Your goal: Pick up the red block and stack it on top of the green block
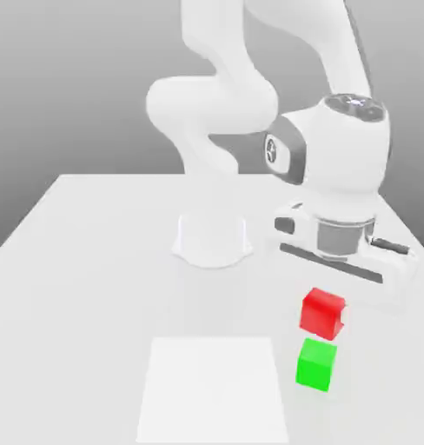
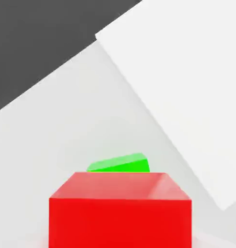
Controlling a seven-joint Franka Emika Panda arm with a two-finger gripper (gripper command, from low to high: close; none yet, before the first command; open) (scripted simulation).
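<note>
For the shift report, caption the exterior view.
End effector gripping the red block near the green block.

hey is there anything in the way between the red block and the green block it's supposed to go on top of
Nothing visible stands between the red block, at the end effector, and the green block; the exterior view shows only a bare gap between them.
</note>
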